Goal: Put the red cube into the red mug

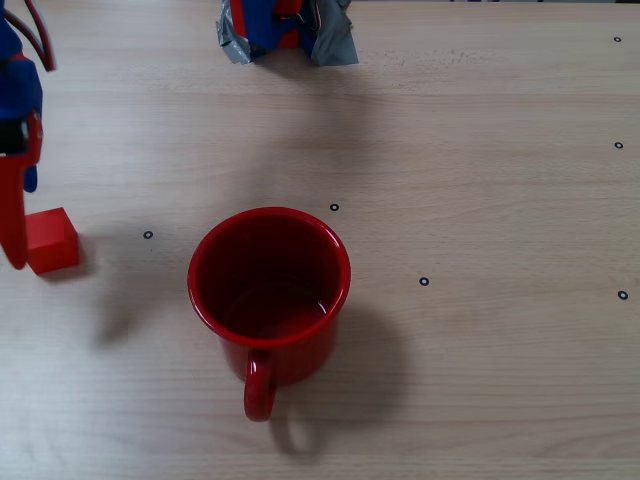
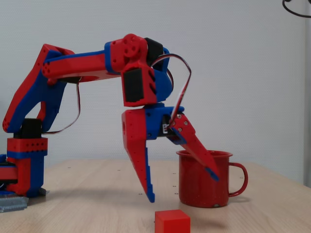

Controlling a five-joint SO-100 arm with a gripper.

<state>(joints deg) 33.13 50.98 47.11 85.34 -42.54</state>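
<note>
Clearly the gripper (image 2: 182, 189) hangs with jaws spread wide and empty above the red cube (image 1: 51, 240) by the tabletop's (image 1: 500, 200) left edge, poised to straddle it; the red mug (image 1: 269, 290) waits mid-tabletop, mouth up

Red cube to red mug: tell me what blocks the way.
Nothing visible does. In a fixed view, bare table lies between the red cube and the red mug, whose mouth is open and empty. The open gripper hangs above the cube.
</note>
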